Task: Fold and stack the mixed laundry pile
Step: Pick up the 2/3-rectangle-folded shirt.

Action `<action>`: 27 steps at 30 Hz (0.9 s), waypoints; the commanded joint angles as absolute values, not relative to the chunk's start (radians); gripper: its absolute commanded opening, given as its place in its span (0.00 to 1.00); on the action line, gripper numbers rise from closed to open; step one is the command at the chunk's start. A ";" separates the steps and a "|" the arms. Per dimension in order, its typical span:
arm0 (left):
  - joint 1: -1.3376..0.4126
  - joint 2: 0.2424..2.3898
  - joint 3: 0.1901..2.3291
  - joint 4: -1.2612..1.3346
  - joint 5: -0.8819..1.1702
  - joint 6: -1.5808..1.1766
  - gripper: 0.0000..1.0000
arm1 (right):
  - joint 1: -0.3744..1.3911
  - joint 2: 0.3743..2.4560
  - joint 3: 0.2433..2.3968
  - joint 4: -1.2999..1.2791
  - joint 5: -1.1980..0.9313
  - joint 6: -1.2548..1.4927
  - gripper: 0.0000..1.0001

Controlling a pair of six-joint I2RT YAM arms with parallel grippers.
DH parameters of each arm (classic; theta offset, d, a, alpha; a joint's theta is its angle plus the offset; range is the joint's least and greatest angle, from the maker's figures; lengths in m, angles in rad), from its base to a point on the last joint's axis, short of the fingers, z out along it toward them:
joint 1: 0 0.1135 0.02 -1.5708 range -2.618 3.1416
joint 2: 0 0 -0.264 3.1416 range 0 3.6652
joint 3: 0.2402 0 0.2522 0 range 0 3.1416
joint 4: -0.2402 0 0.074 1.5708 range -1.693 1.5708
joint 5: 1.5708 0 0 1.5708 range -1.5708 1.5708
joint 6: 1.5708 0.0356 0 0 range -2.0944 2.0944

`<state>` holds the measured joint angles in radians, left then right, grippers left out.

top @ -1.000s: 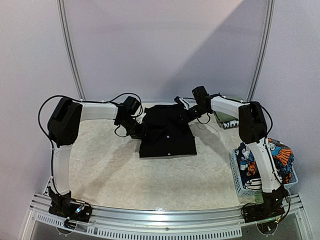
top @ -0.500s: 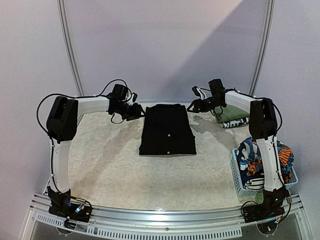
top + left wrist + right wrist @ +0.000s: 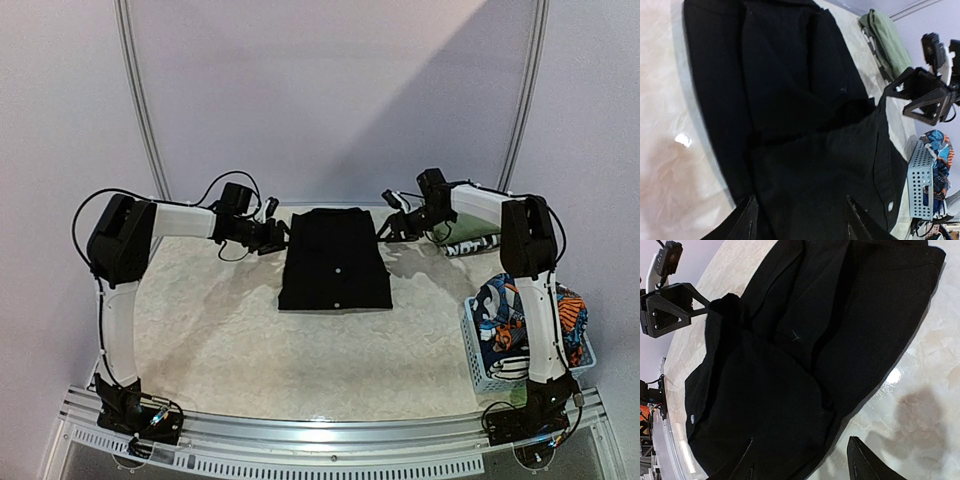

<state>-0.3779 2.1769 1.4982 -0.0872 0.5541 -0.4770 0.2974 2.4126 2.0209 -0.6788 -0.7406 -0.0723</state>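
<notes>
Both arms have released and drawn outward: left gripper [image 3: 273,233] hangs wide and empty just left of the folded black shirt [image 3: 335,262] on the table [image 3: 220,325], right gripper [image 3: 392,228] likewise at its right. To finish well, I'd grip matching corners evenly, keeping edges square; more laundry [image 3: 500,318] sits in the basket [image 3: 478,372].

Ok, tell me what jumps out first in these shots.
A black garment lies folded flat at the middle of the table. The left gripper and right gripper flank its far corners, both open. At the near right edge, a blue basket holds a bright cartoon-print piece.
</notes>
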 commanded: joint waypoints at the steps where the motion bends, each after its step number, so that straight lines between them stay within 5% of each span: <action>1: -0.382 2.271 1.585 -0.028 0.598 -0.517 0.58 | 0.310 2.496 2.078 -0.714 -0.754 -0.074 0.59; 12: -0.389 2.384 1.697 -0.094 0.646 -0.479 0.58 | 0.327 2.571 2.121 -0.726 -0.781 -0.083 0.42; 17: -0.391 2.399 1.703 -0.091 0.661 -0.473 0.58 | 0.332 2.549 2.106 -0.744 -0.760 -0.092 0.46; 21: -0.392 2.404 1.704 -0.066 0.674 -0.480 0.50 | 0.338 2.492 2.068 -0.716 -0.726 -0.110 0.46; 27: -0.388 2.424 1.728 -0.040 0.684 -0.499 0.36 | 0.344 2.490 2.087 -0.707 -0.712 -0.116 0.26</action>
<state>-0.3817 2.3810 1.6882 -0.0685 0.6621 -0.4931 0.3325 2.5317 2.0819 -0.7094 -0.7338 -0.1036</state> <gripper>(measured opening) 0.411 0.302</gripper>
